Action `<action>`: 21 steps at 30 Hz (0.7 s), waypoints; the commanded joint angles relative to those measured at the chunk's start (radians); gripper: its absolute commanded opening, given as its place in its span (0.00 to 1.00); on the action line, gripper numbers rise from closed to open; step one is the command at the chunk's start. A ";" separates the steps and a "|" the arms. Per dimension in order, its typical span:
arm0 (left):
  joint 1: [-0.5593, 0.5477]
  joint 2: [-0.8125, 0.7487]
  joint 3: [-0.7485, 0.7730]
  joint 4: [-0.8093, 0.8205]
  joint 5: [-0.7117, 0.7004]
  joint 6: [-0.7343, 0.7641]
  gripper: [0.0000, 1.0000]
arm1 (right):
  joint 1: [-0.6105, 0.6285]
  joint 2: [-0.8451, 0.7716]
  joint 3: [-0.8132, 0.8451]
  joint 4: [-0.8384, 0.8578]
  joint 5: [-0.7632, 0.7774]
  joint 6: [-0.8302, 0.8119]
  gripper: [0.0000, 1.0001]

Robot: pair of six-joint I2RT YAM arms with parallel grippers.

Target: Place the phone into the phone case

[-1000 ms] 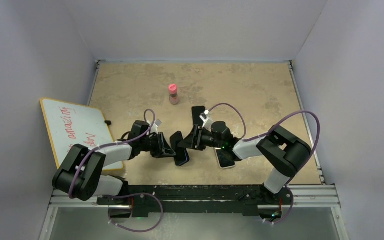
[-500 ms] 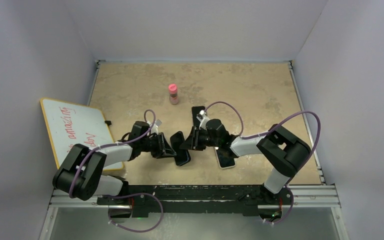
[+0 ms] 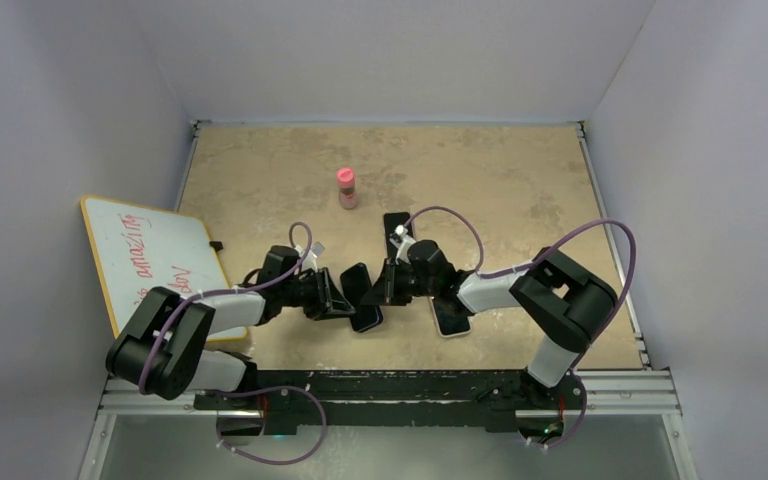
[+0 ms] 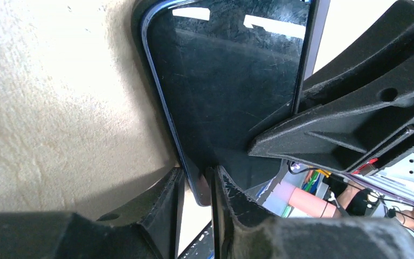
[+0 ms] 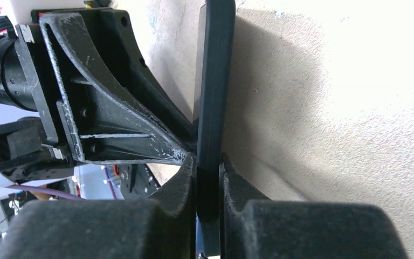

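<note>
At the centre of the top view, over the table (image 3: 480, 180), my left fingers (image 4: 164, 210) stood slightly open around the phone's lower edge. My right fingers (image 5: 180, 189) pinched what I took for the case (image 5: 215, 81). I judged the corners needed aligning, faces parallel, before pressing.

The top external camera sits high above and behind the arm bases, looking down from afar over the whole beige stone-pattern counter (image 3: 480, 170). The left wrist camera looks along the left arm's black fingers (image 4: 161, 216), very near, onto the screen of the blue-rimmed glossy black phone (image 4: 221, 91). The right wrist camera, equally close, looks along the right arm's black fingers (image 5: 172, 216) at that phone edge-on. All three share it.
</note>
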 commanded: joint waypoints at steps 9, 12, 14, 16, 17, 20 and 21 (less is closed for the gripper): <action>-0.005 -0.305 0.216 -0.267 -0.018 0.156 0.74 | 0.008 -0.283 0.005 -0.128 0.034 -0.057 0.00; -0.005 -0.347 0.287 -0.323 -0.001 0.210 0.81 | -0.013 -0.379 0.004 -0.177 0.051 -0.075 0.00; -0.005 -0.364 0.314 -0.327 0.019 0.242 0.83 | -0.025 -0.440 0.007 -0.201 0.055 -0.090 0.00; -0.005 -0.400 0.317 -0.306 0.024 0.253 0.83 | -0.032 -0.496 0.011 -0.220 0.054 -0.104 0.00; -0.005 -0.427 0.311 -0.286 0.023 0.248 0.83 | -0.034 -0.522 0.014 -0.226 0.047 -0.112 0.00; -0.005 -0.515 0.311 -0.252 0.061 0.251 0.90 | -0.035 -0.592 0.009 -0.225 0.034 -0.129 0.00; -0.005 -0.528 0.335 -0.281 0.075 0.270 0.97 | -0.035 -0.618 -0.002 -0.207 0.025 -0.130 0.00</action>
